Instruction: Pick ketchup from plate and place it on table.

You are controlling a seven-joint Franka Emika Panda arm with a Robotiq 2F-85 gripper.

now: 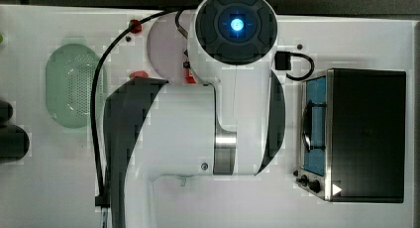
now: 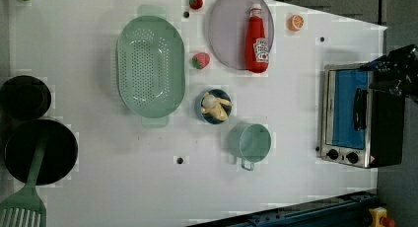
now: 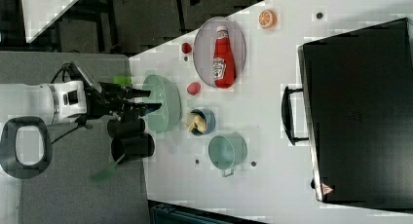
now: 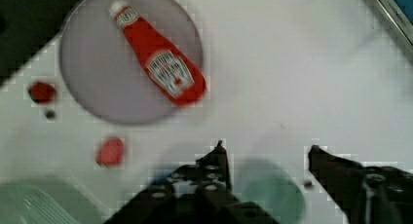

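Two dark fingers (image 4: 220, 161) of the hand (image 4: 265, 153) stand wide apart with nothing between them, held above the bench (image 2: 296, 103) and apart from everything on it. In the right view the hand (image 3: 153, 100) reaches out from the white arm (image 3: 44, 104) at the right view's left, over the pale-green basket (image 3: 165, 104).

Beyond the fingertips in the wrist view lies the ketchup (image 4: 158, 63), a red bottle with a white cap and a white label, flat on its side on the greyish-lilac plate (image 4: 92, 73). In the left view the ketchup (image 2: 257, 39) lies along the right part of the plate (image 2: 226, 29), with its base reaching the plate's rim.

Near the plate, on the left view's left, sit a small dark-red fruit (image 2: 195, 0) and a red-pink lumpy fruit (image 2: 200, 60). An orange slice (image 2: 296, 22) lies on the left view's right of the plate. Below the plate in the left view are a blue bowl (image 2: 215, 106) with yellow pieces and a green cup (image 2: 250, 142). A toaster oven (image 2: 356, 116) stands at the left view's right edge of the bench.
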